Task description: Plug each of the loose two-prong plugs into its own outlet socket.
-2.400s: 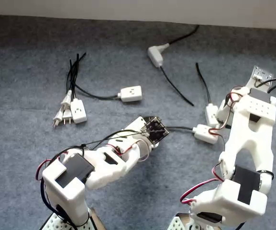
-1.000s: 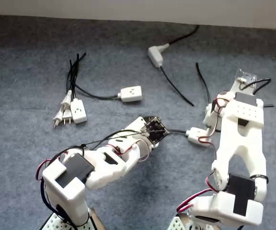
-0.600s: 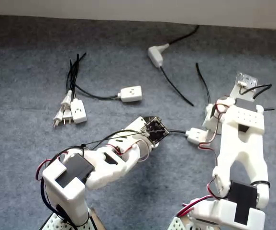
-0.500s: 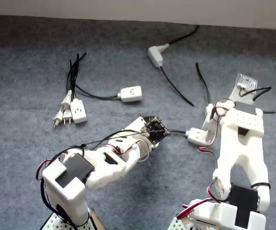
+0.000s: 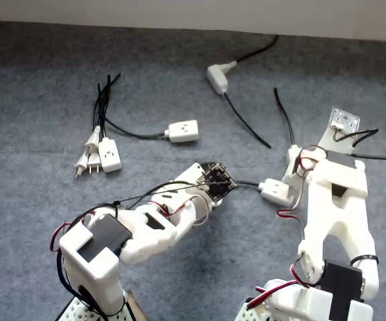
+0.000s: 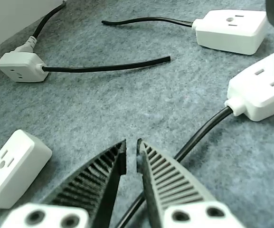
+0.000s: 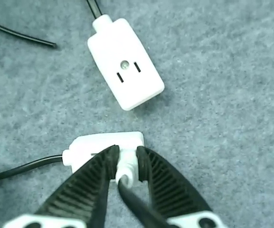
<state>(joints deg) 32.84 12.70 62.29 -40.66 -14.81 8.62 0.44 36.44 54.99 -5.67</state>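
My right gripper (image 7: 125,154) is clenched on a small white plug (image 7: 126,166). The plug is held over the slotted top face of a white socket block (image 7: 103,142), right of centre on the grey carpet (image 5: 32,80). I honestly can't tell whether the prongs are seated, because the fingers cover the joint.

Just beyond that is a second socket (image 7: 126,63), face up and not touching the first one.

A black cable (image 5: 249,181) runs left from the socket block to my left gripper (image 6: 131,145), which sits mid-scene. That one is squeezed nearly together with nothing between its fingers, and the cable passes under one of them.

Further out, far and a bit left of the left gripper, there's a lone socket (image 5: 184,130) on its own black lead. That lead trails left to a bunch of loose plugs (image 5: 89,154), and another white socket (image 5: 110,155) lies right against them. At the far centre is an angled white socket (image 5: 218,77), with one lead running off the far edge and another lying toward the right arm.
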